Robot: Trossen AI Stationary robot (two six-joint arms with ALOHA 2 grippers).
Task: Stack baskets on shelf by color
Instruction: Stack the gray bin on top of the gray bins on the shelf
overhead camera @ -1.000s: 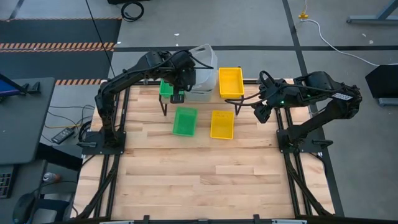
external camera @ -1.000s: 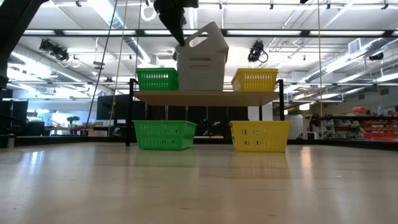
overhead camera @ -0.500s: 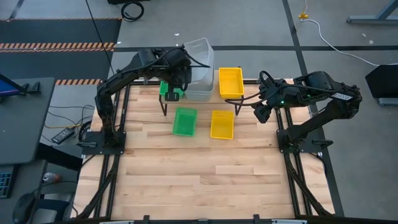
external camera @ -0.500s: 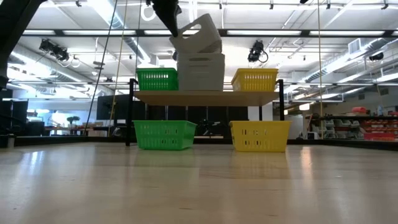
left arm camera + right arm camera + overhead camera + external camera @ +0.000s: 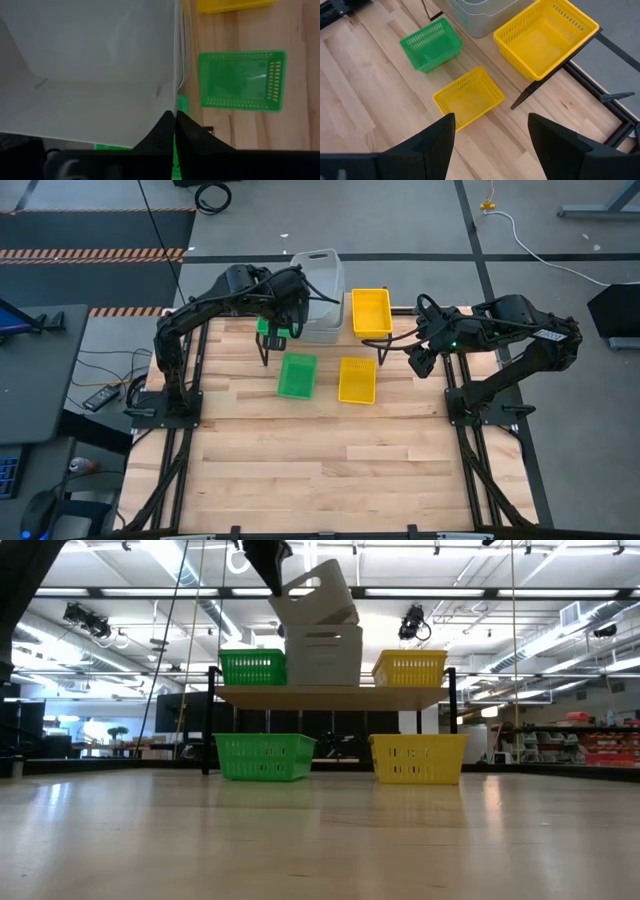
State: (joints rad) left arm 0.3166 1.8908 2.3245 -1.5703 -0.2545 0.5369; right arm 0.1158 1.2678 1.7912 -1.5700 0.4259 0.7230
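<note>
My left gripper is shut on a pale grey basket. It holds the basket tilted above the grey stack in the middle of the shelf. The shelf also carries a green basket at its left end and a yellow basket at its right end. Another green basket and another yellow basket rest on their bottoms on the table in front of the shelf. My right gripper is open and empty off the shelf's right end. My left gripper pinches the grey basket's left side wall at its rim between its two shut fingers. It comes from above and from the table's left. The basket sits tilted, right side highest, low end just over the stack. I cannot tell if it touches the stack.
The shelf stands at the table's far edge on thin black legs. The wide slatted tabletop stretches toward the near edge. In the right wrist view, the open fingers frame the yellow basket on the table.
My left gripper has risen and drawn a little toward the table's left, lifting the grey basket out of the grey stack. The basket was half seated in the stack; now it hangs tilted above it.
</note>
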